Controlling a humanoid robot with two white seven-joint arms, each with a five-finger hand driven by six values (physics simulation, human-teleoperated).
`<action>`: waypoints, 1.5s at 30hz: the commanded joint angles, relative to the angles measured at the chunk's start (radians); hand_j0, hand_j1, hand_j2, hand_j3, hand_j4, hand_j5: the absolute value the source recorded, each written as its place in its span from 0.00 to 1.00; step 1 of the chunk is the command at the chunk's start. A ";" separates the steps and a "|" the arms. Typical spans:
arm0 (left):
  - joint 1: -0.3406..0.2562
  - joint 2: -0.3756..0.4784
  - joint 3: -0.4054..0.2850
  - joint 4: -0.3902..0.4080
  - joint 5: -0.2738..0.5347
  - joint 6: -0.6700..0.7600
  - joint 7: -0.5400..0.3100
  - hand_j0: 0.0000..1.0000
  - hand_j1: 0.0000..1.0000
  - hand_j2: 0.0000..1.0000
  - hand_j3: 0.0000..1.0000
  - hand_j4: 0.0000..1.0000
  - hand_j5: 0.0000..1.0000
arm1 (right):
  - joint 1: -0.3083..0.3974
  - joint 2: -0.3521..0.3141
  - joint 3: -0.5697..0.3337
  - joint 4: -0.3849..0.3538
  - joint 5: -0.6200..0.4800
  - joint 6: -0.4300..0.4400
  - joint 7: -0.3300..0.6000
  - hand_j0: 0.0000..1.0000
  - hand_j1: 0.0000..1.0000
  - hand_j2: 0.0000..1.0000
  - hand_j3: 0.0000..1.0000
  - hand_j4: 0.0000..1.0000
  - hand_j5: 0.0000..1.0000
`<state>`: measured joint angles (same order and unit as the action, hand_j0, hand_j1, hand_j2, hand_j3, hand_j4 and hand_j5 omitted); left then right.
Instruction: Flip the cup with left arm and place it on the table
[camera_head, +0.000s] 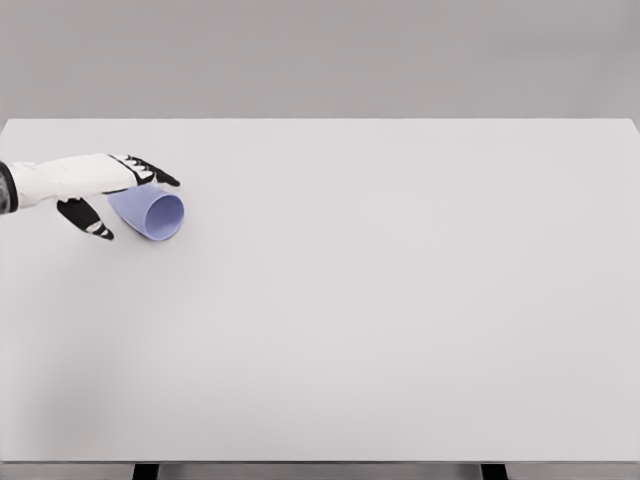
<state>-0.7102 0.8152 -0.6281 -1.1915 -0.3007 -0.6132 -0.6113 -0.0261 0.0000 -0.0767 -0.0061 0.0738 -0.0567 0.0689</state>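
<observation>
Left hand (100, 190) spread around a lavender cup (150, 213) on its side, mouth away from the palm, grip uncertain.

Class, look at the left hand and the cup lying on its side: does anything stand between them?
Nothing visible does. The left hand is already at the purple cup, fingers over it and thumb beside it, on the white table.
</observation>
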 joint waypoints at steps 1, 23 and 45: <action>-0.002 -0.014 0.001 0.036 0.003 0.002 0.000 1.00 1.00 1.00 1.00 1.00 1.00 | 0.000 0.000 0.000 0.000 0.000 0.000 0.000 1.00 1.00 1.00 1.00 1.00 1.00; -0.018 -0.093 -0.001 0.112 -0.074 0.002 0.000 1.00 1.00 1.00 1.00 1.00 1.00 | 0.000 0.000 0.000 0.000 0.000 0.000 0.000 1.00 1.00 1.00 1.00 1.00 1.00; -0.021 -0.116 -0.001 0.127 -0.092 0.002 0.000 0.67 0.67 0.67 0.67 0.67 0.67 | 0.000 0.000 0.000 0.000 0.000 0.000 0.000 1.00 1.00 1.00 1.00 1.00 1.00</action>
<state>-0.7317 0.6996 -0.6299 -1.0641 -0.3969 -0.6132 -0.6118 -0.0261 0.0000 -0.0767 -0.0061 0.0738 -0.0567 0.0689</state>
